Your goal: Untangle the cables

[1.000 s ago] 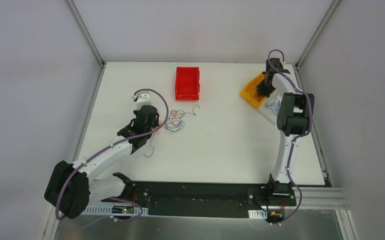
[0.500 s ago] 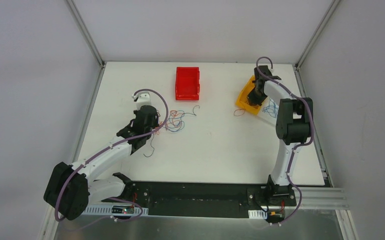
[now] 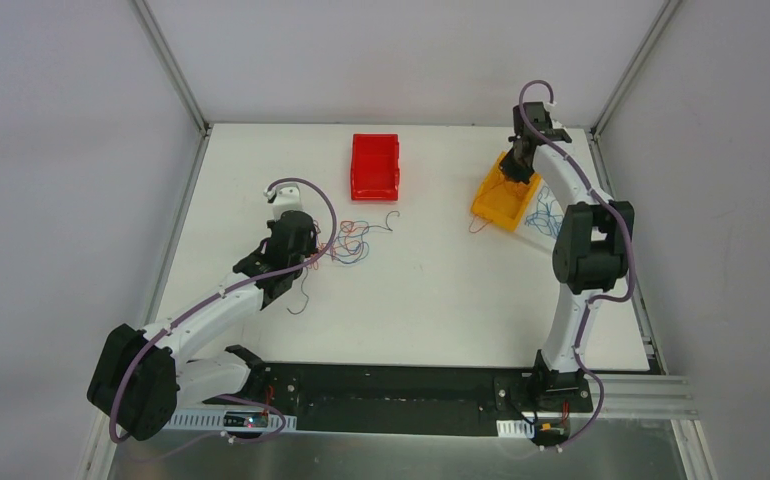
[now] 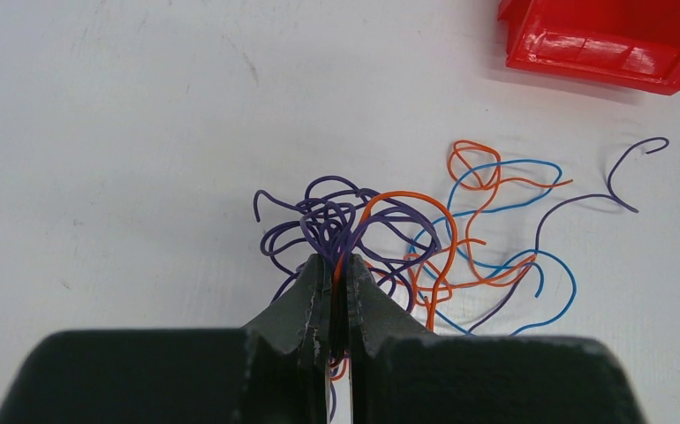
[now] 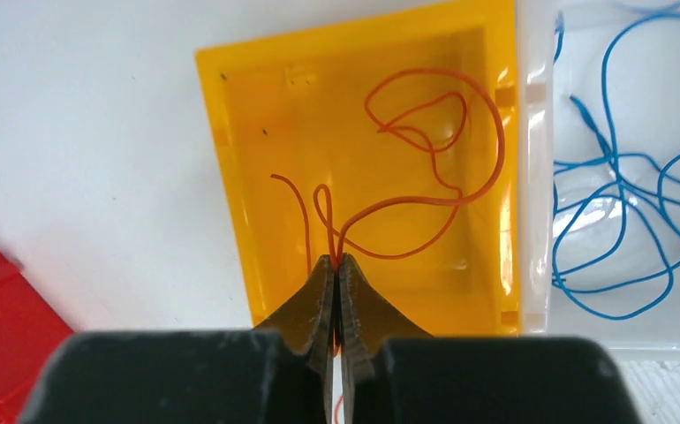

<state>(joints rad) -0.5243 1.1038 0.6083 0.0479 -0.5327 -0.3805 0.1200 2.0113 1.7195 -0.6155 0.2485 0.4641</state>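
While the left gripper (image 4: 335, 272) sits low over the tabletop (image 3: 441, 300) with its jaws pressed together, it is pinching the left side of the tangle of cables (image 4: 354, 221), and you can see dark purple loops and one red-orange strand running right into the nip. That tangle lies in the left half of the tabletop, toward the far edge, just on the near side of the red bin (image 4: 597, 44) without touching it. Purple bunches up by the fingers, red-orange and blue loops fan out to the right, and one purple strand (image 4: 611, 177) with a hooked end trails off furthest right. Over to the far right corner now: the right gripper (image 5: 337, 263) hangs over the yellow bin (image 5: 222, 177), jaws closed tight on a red-orange wire (image 5: 425, 204) whose loops lie inside that bin. Right beside the yellow bin, on the side toward the right edge, a clear tray (image 5: 535, 221) holds blue wires (image 5: 610, 161), a loose heap all on their own. From above, the yellow bin sits skewed to the tabletop's edges, with the red bin well apart from it along the far edge.
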